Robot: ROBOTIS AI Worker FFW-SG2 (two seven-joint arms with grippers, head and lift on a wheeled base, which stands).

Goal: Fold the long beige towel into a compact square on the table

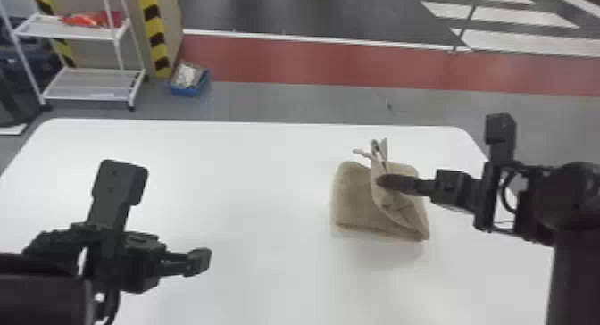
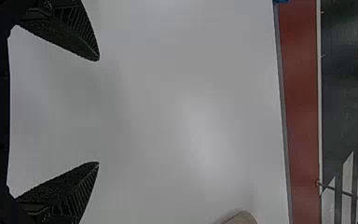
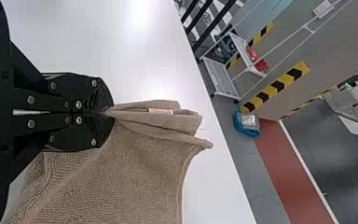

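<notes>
The right pincer [image 1: 383, 181] is closed tight on a gathered edge of the long beige towel [image 1: 355, 194], which sits on the right-hand part of the white counter [image 1: 259, 181], already doubled into a small bundle. The left pincer [image 2: 98, 111] stands wide apart with nothing between its fingers, over the counter well to the left of the bundle. The step in hand looks like laying one more fold over the stack. Several layers bunch in the grip, a small sewn label [image 3: 161, 111] showing on the gathered part, so the lift should be modest: enough to clear the folded base without dragging it askew. Carry the pinched edge across in a low arc, line it up with the base's far side, and let go only once it lies flat. Terry cloth will likely spring and pucker where pinched; a light press afterwards should settle the crease and square the corners.
</notes>
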